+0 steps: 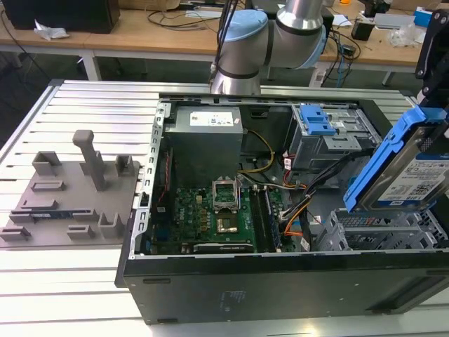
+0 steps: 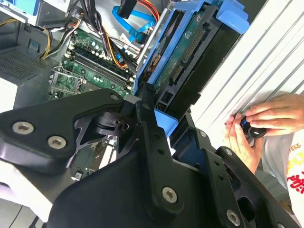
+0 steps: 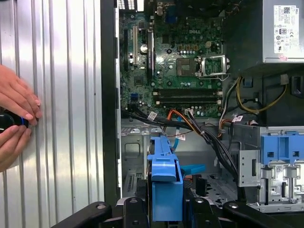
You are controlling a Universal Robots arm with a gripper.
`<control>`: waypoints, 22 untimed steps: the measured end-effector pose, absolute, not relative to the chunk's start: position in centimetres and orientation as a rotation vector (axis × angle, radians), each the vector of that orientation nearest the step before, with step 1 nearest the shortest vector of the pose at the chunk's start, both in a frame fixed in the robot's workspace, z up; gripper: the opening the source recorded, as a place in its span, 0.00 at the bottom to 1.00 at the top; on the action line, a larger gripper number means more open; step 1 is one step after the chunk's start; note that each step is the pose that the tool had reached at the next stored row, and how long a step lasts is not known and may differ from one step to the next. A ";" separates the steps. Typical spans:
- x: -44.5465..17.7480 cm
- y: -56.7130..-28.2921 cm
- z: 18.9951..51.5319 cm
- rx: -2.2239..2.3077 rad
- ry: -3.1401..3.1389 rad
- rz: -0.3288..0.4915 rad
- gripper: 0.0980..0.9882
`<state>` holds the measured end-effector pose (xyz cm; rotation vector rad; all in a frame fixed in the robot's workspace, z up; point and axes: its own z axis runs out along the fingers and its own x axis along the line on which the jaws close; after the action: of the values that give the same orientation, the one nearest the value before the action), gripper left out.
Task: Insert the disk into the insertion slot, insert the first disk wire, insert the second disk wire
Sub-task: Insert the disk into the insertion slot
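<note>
In the exterior view, furthest to the left of the open computer case [image 1: 280, 284], a grey fixture plate [image 1: 70, 200] with upright pegs lies on the slatted table [image 1: 77, 105]. Behind the case rises the arm [image 1: 280, 31]. Inside the case, at the end nearest the plate, sit the power supply [image 1: 207, 133] and, in front of it, the green motherboard [image 1: 207, 210]. Past the middle of the case, loose black, orange and yellow cables [image 1: 298, 203] run from the motherboard towards the far end, where a taller grey bay [image 1: 319, 130] with a blue latch stands at the back. In front of that bay, in the case's last corner, is the insertion slot [image 1: 382, 232], a low perforated metal cage.

The disk [image 1: 421, 175] in its blue carrier hangs tilted above the slot, its lower edge close over the cage and its upper end raised beyond the case's end wall. It is not seated, and whether it touches the cage cannot be told. The hand [image 3: 166, 206] is clamped on the carrier's end, black jaws on either side of the blue plastic.

Outside the case's long wall, in both wrist views, a person's fingers [image 3: 19, 102] rest on the table slats around a small black object [image 3: 7, 121].
</note>
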<state>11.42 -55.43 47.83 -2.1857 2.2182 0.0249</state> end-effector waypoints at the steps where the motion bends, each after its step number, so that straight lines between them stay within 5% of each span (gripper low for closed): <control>1: 11.4 -55.4 47.6 -2.186 2.218 0.024 0.30; 22: 11.4 -55.4 45.1 -2.194 2.215 0.020 0.30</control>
<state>11.45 -55.39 45.12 -2.1937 2.2150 0.0199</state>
